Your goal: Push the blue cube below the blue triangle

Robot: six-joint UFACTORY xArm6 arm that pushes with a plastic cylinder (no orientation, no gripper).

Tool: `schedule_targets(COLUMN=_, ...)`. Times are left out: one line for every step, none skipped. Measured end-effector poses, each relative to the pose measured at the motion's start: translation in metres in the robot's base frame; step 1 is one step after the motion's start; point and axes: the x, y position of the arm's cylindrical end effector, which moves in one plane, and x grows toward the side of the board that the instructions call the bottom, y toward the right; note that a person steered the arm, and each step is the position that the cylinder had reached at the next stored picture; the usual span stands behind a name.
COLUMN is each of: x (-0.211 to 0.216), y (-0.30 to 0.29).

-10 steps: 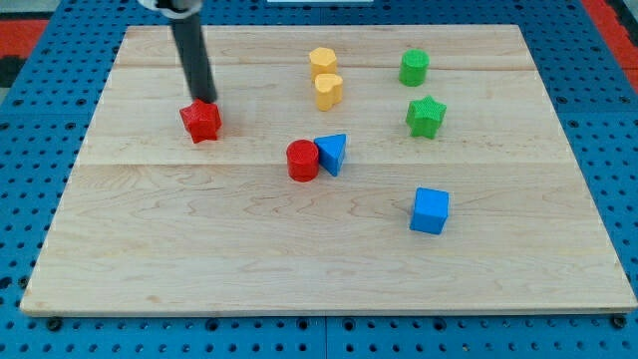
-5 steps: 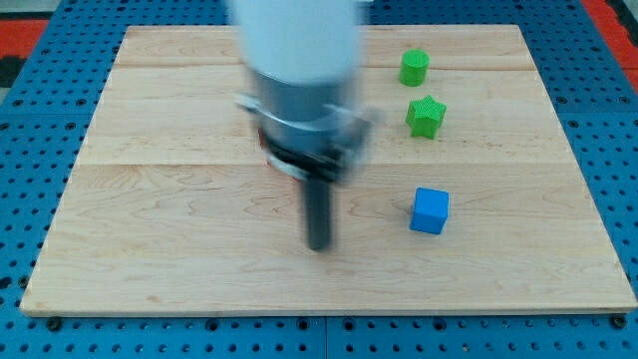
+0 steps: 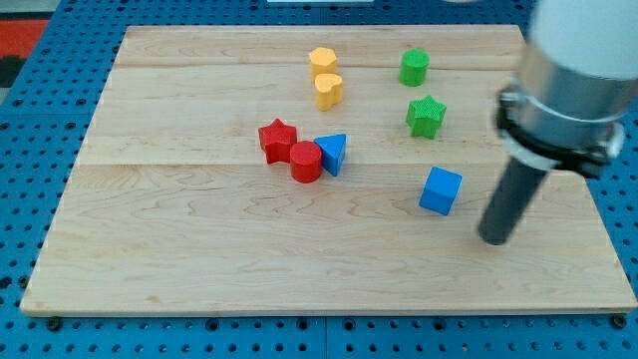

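Note:
The blue cube [image 3: 440, 190] lies right of centre on the wooden board [image 3: 199, 249]. The blue triangle [image 3: 332, 153] lies near the middle, up and to the left of the cube, touching a red cylinder [image 3: 305, 162]. My tip [image 3: 491, 239] rests on the board to the right of the cube and a little lower, a short gap apart from it. The arm's white and grey body fills the view's upper right.
A red star [image 3: 277, 139] touches the red cylinder's upper left. Two yellow blocks [image 3: 324, 62] [image 3: 328, 91] sit at top centre. A green cylinder [image 3: 414, 67] and a green star [image 3: 426, 116] lie above the blue cube.
My tip has swept from the left side across the middle to the right of the blue cube. The red star has moved right, against the red cylinder. The blue cube has shifted slightly and turned.

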Motion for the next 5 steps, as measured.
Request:
schedule_targets(x=-0.035, y=0.003)
schedule_targets(x=-0.057, y=-0.045)
schedule_targets(x=-0.07, y=-0.118)
schedule_targets(x=-0.074, y=-0.125)
schedule_targets(x=-0.056, y=-0.077)
